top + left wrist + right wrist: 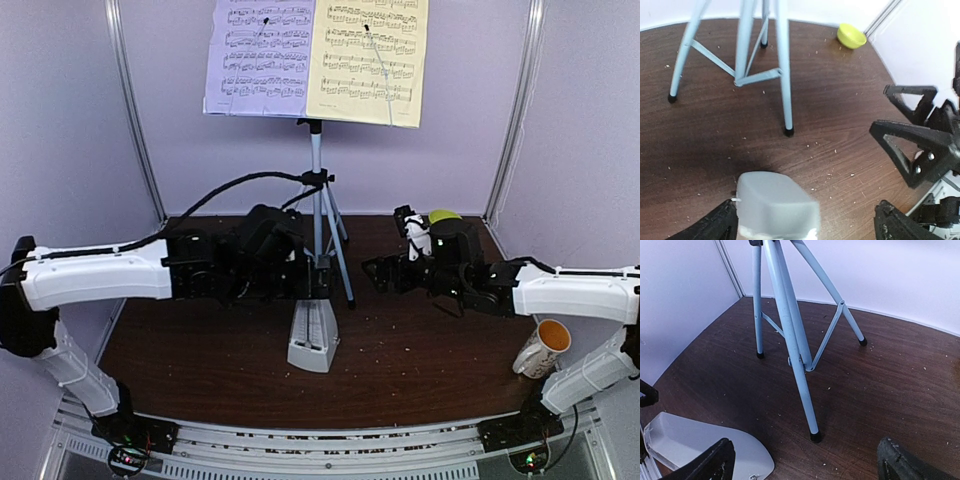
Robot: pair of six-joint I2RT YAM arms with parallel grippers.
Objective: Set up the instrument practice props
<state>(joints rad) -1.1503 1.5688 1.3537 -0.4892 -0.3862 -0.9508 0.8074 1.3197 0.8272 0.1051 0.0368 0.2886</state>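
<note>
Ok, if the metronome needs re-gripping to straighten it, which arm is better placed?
Left. The left gripper, open, brackets the metronome, one finger close beside it. The right gripper, also open, sits farther off.

Soft, even light comes from above, and the walls [450,150] take a lilac tint. The dark table [420,350] carries a diffuse shadow on its left side. In the left wrist view the near metronome [775,205] is blurred, and so is the far tripod [747,50].
</note>
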